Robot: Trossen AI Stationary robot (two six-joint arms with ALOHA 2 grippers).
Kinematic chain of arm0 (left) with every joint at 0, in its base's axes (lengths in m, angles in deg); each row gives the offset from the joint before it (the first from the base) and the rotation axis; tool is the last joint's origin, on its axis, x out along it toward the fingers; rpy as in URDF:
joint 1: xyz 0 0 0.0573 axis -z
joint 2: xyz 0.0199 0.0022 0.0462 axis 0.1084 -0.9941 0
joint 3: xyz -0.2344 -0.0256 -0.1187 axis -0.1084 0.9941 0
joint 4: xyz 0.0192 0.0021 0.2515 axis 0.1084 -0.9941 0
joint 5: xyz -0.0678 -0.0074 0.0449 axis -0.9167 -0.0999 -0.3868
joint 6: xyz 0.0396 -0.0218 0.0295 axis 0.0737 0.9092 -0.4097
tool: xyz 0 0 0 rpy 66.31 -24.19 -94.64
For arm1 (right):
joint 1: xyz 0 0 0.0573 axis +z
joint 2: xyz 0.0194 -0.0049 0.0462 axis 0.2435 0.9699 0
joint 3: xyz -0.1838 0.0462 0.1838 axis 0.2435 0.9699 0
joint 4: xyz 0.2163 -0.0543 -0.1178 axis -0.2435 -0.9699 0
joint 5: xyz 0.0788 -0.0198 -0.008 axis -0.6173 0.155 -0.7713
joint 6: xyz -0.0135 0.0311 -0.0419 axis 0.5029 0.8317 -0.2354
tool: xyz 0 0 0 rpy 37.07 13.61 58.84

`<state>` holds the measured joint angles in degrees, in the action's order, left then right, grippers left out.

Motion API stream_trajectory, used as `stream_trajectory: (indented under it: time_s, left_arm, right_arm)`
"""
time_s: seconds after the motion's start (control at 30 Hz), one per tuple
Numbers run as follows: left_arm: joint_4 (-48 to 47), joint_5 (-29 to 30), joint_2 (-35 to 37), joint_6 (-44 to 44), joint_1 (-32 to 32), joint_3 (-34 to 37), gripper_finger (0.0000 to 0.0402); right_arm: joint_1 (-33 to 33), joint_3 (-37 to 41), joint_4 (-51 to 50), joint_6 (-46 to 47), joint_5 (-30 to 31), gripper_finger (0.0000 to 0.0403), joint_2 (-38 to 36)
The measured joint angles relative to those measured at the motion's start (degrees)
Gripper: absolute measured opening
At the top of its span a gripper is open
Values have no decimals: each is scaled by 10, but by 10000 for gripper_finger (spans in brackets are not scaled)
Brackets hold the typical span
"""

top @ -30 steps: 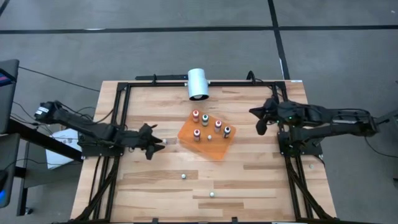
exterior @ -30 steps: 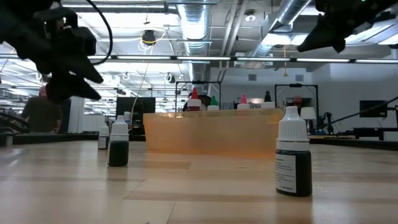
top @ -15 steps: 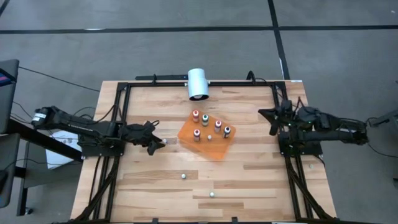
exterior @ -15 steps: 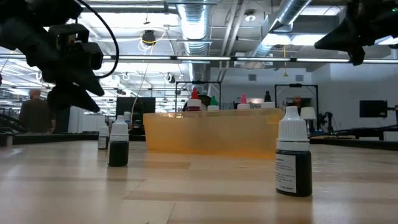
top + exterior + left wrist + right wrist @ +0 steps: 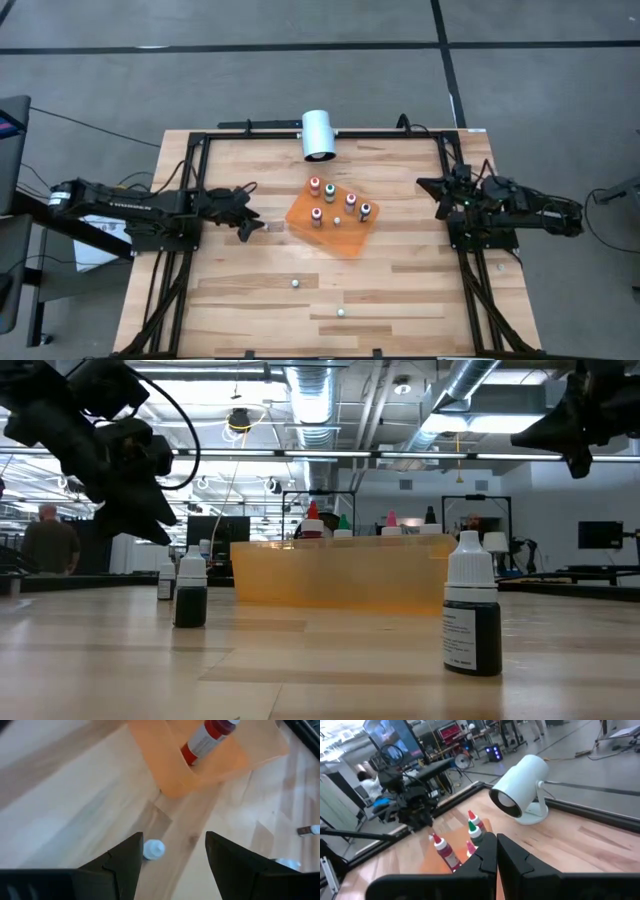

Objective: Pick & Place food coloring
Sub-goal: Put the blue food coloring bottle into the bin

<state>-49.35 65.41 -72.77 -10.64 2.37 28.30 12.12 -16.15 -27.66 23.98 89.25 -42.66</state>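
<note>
Food coloring bottles [image 5: 339, 207] on my wooden worktop [image 5: 400, 290]; left claw [image 5: 248, 229] released, right claw [image 5: 441, 192] clenched; workshop behind.

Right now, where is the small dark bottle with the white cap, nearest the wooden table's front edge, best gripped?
Grip the straight, labelled body of the small dark bottle, just under its white cap, probably coming straight down from above. It stands upright and alone on the wooden table, so both sides are free; the cap tapers and might slip.
</note>
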Motion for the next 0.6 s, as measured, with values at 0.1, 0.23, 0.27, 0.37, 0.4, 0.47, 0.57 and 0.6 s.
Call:
stream_trajectory:
  time_s: [0.1,0.23,0.27,0.37,0.4,0.47,0.57,0.6]
  left_arm:
    - [-3,0,0,-27,-15,0,206]
    - [-3,1,0,-46,-26,0,206]
    - [-3,1,0,-47,-26,0,206]
    - [-3,1,0,-47,-26,0,206]
    - [-3,1,0,-47,-26,0,206]
    - [-3,1,0,-45,-26,0,206]
    - [-3,1,0,-42,-26,0,206]
    - [-3,1,0,-41,-26,0,206]
  right_arm:
    - [0,0,-2,0,1,1,0]
    - [0,0,-5,0,9,1,0]
    - [0,0,-6,0,9,1,0]
    - [0,0,-6,0,16,1,0]
    - [0,0,-6,0,17,1,0]
    - [0,0,-6,0,17,1,0]
    - [0,0,-6,0,17,1,0]
    - [0,0,-6,0,17,1,0]
